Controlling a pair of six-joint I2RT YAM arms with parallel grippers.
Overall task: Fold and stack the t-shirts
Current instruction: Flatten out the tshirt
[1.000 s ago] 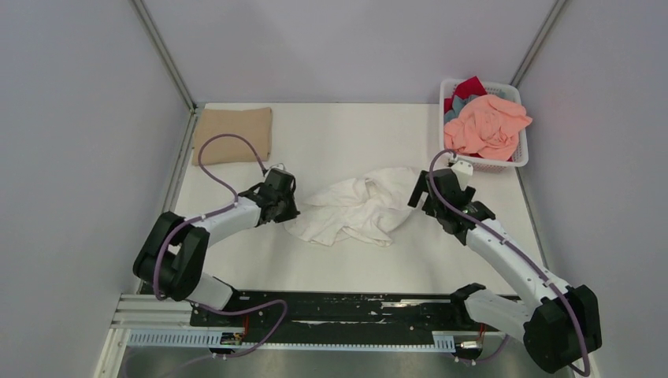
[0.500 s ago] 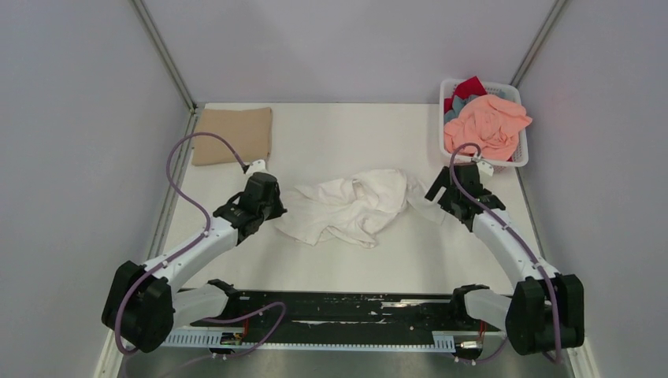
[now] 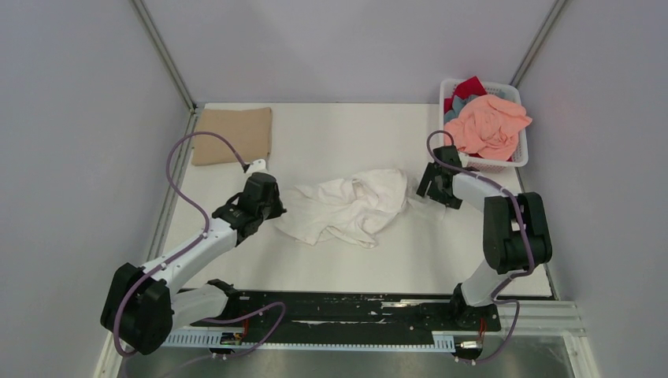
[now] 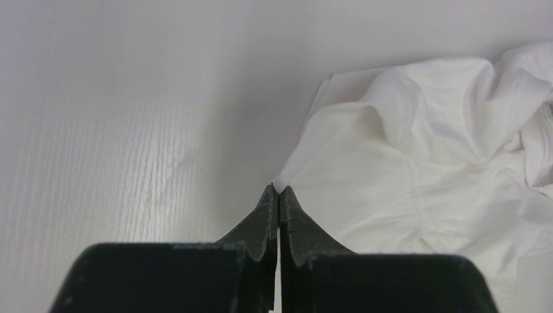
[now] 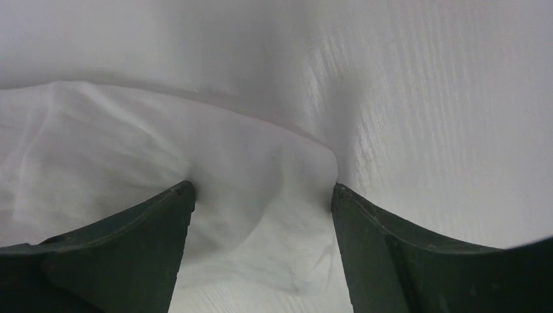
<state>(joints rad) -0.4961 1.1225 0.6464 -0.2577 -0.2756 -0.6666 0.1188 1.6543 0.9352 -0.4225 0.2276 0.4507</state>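
Note:
A crumpled white t-shirt [image 3: 346, 206] lies mid-table. My left gripper [image 3: 273, 213] is at its left corner. In the left wrist view that gripper [image 4: 278, 190] is shut, with the white t-shirt's [image 4: 417, 176] corner pinched at the fingertips. My right gripper [image 3: 423, 189] sits low at the shirt's right edge. In the right wrist view it [image 5: 263, 189] is open, its fingers astride a loose fold of the white t-shirt [image 5: 130, 150] on the table. A folded tan t-shirt [image 3: 234, 135] lies at the back left.
A white lattice basket [image 3: 520, 155] stands at the back right, close behind my right gripper. It holds a salmon pink t-shirt [image 3: 488, 126], a red one [image 3: 470, 85] and a grey-blue one [image 3: 459, 106]. Walls enclose the table on three sides.
My left gripper pulled the shirt's corner leftward, then stopped. My right arm raised its elbow and set its gripper down over the shirt's right edge, the jaws narrowing a little.

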